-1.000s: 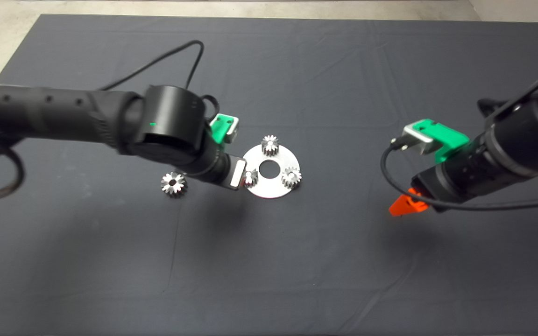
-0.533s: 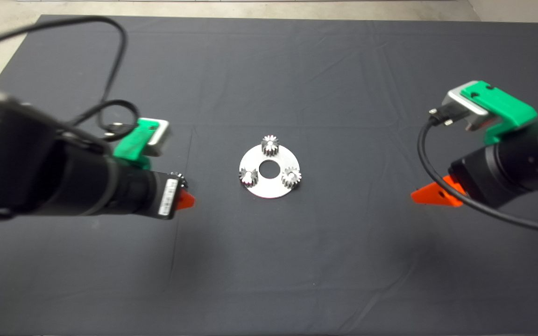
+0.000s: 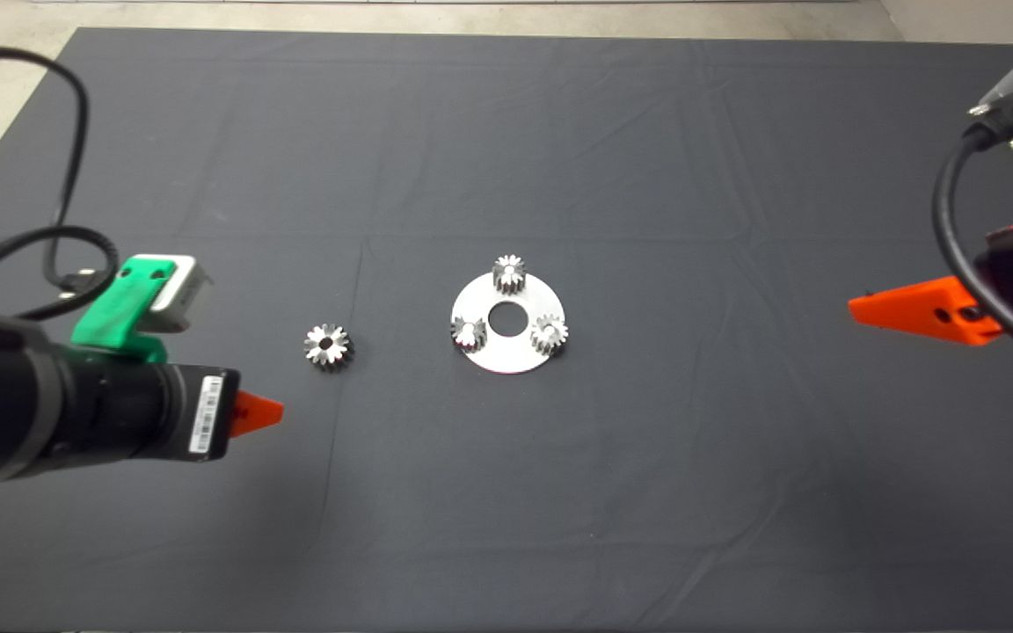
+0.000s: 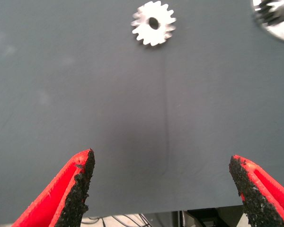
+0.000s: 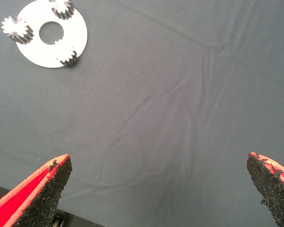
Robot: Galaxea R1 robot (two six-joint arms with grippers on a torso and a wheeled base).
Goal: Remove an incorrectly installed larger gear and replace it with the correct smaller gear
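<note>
Hiding most of left gripper (image 3: 256, 411): arm.

Even, soft overhead light; mat (image 3: 647, 492) evenly lit, creases faintly shaded. Plate (image 3: 507, 354) glares near white, detail washed out. Larger gear (image 3: 327, 345) shiny, teeth crisp in head view. Faint soft shadows near each arm. Left wrist view: plate edge blurred at far corner, finger pads (image 4: 78, 189) sharp. Right wrist view sharp throughout.
</note>
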